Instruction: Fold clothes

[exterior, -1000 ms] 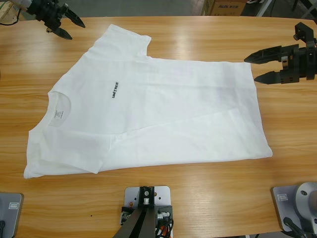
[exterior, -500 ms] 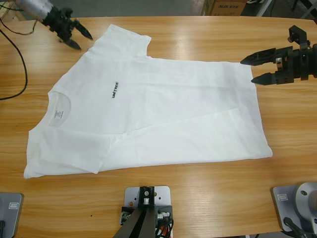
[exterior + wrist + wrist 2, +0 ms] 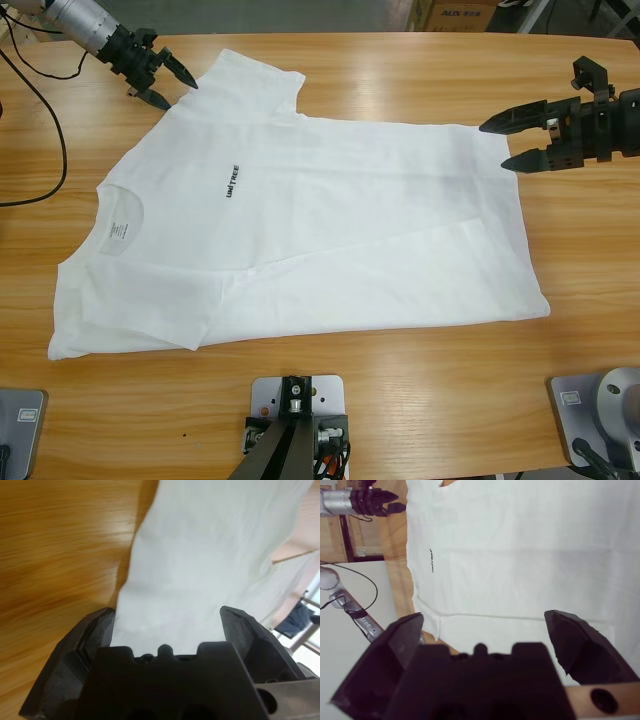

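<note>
Fingers apart on both grippers, the left (image 3: 172, 85) just off one sleeve and the right (image 3: 497, 143) at the hem of the one white T-shirt (image 3: 320, 210), which lies flat between them on the table (image 3: 400, 70), dark lettering up.

T-shirt (image 3: 320, 215): 1, flat on the desk with its near side folded in | desk (image 3: 400, 75): 1 | pincers: 2, left pincer (image 3: 176, 84) beside the T-shirt's sleeve, right pincer (image 3: 494, 144) at the T-shirt's hem | black cable (image 3: 50, 130): 1, on the desk beside the T-shirt's collar end
</note>
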Motion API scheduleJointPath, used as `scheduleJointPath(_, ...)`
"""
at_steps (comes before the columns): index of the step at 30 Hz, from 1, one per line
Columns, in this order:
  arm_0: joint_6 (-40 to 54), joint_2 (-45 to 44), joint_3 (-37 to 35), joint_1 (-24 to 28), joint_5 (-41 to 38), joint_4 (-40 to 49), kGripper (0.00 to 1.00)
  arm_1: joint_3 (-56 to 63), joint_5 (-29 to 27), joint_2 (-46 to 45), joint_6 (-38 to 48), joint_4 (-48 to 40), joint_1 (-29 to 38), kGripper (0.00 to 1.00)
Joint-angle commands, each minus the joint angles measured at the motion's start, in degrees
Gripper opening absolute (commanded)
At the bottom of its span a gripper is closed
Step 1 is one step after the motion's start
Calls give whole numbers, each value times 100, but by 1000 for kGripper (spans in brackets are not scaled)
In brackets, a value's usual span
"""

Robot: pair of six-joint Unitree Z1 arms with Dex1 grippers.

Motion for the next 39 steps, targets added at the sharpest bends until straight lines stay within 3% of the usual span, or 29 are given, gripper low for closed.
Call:
scheduleJointPath(1,-97,1003,-2557,-76,-350,168,835,44,53,291,-71,-87,-28,1000)
scheduleJointPath(24,-461,1166,-3007,296,-334,-238,827,-9,155,329,-158,-105,-28,1000)
scheduleJointPath(30,244,180,-3200,-282,-657,776,817,-102,187,-36,-158,-157,387,1000)
scheduleJointPath(35,801,-1209,-1740,-825,-292,915,821,114,-112,-799,-62,-140,675,1000)
scheduleJointPath(39,1077,-2160,-73,-1152,195,855,829,458,-91,-1091,-113,-140,679,1000)
